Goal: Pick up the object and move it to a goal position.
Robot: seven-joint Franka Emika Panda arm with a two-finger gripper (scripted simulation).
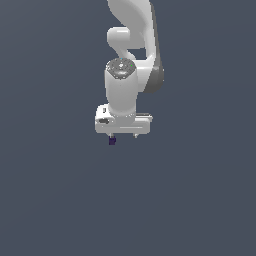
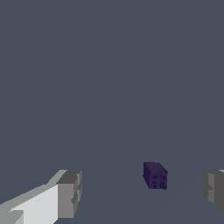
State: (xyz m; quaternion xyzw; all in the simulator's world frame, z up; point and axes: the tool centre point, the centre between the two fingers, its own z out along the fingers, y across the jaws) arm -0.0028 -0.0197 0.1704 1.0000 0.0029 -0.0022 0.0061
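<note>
- The object [image 2: 155, 175] is a tiny dark purple block. In the wrist view it sits between the two grey fingers [image 2: 70, 194], with a gap on each side. It is closer to one finger than the other.
- In the exterior view the block [image 1: 112, 141] peeks out just under the gripper [image 1: 123, 135], near the side on the exterior view's left. I cannot tell from this picture if it rests on the floor or hangs in the air.
- The claw is apart. The fingers do not touch the block, so nothing is grabbed yet.
- I think the task is only at the start. The claw is still above the block and off to one side, so the lining up, the lowering, the squeeze, the lift and the trip to the goal are all left to do.
- No goal mark shows in either picture, so I cannot say where the block must go.
- The white arm [image 1: 131, 55] comes down from the top of the exterior view. Its wrist points straight down, and the flat hand part sits level above the block.
- All around is plain grey-blue.
</note>
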